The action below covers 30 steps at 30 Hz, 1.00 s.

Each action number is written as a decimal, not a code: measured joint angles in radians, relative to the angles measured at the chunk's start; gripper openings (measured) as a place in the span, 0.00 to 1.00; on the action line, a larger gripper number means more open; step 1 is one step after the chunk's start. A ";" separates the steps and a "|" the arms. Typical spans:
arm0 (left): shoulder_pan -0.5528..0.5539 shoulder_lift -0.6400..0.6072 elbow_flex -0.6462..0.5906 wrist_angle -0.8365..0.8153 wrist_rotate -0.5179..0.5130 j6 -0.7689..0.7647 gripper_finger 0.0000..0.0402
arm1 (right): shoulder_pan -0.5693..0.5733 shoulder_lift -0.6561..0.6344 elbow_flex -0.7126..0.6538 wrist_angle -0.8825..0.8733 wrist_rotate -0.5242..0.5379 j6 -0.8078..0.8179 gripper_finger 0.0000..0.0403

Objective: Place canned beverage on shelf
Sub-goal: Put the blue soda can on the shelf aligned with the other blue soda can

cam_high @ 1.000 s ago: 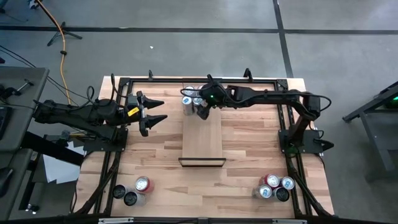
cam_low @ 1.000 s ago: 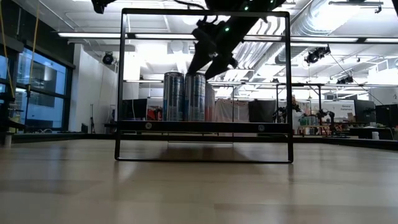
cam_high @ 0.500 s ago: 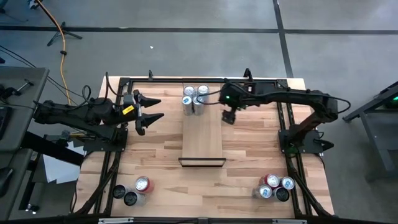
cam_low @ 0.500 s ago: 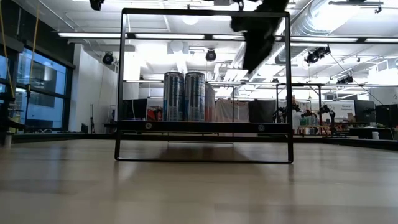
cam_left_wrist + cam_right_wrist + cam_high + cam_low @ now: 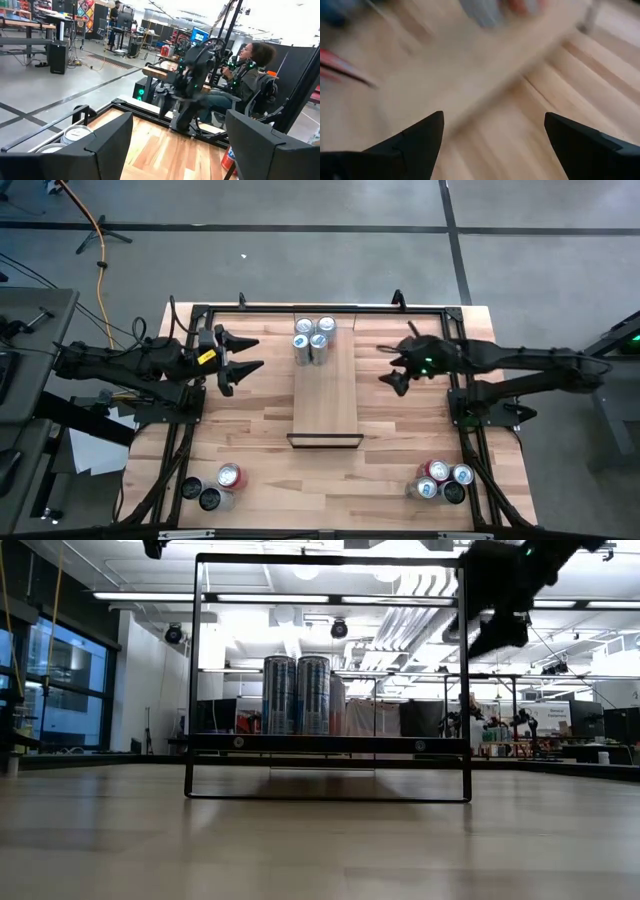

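On the table (image 5: pixel 400 430) the shelf (image 5: pixel 326 395) lies down the middle with four cans (image 5: pixel 313 338) standing in a tight cluster at its far end, while more cans (image 5: pixel 441 479) wait at the near right corner and another group (image 5: pixel 212 486) at the near left. The right gripper (image 5: pixel 397 367) hangs empty with fingers spread, right of the shelf, and the left gripper (image 5: pixel 243 360) waits open on the other side. To do the next pick well, the right arm should likely swing to the near-right cluster, take an outer can upright, and avoid knocking its neighbours.
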 joint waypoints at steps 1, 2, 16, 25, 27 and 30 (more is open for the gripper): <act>0.000 0.000 0.000 0.003 -0.009 0.000 0.69 | 0.010 -0.035 -0.026 0.081 -0.002 0.029 0.82; 0.000 0.000 0.000 0.007 -0.017 0.000 0.69 | 0.019 -0.065 -0.049 0.169 -0.002 0.056 0.82; 0.000 0.000 0.000 0.012 -0.080 0.001 0.69 | 0.086 -0.128 -0.119 0.746 0.029 -0.034 0.82; 0.000 0.000 0.000 0.012 -0.080 -0.034 0.69 | 0.085 -0.128 -0.119 0.740 0.077 -0.046 0.82; 0.000 0.000 0.000 0.012 -0.075 -0.035 0.69 | 0.085 -0.128 -0.119 0.746 0.082 -0.075 0.82; 0.000 0.000 0.000 0.012 -0.063 -0.034 0.69 | 0.085 -0.128 -0.118 0.767 0.082 -0.072 0.82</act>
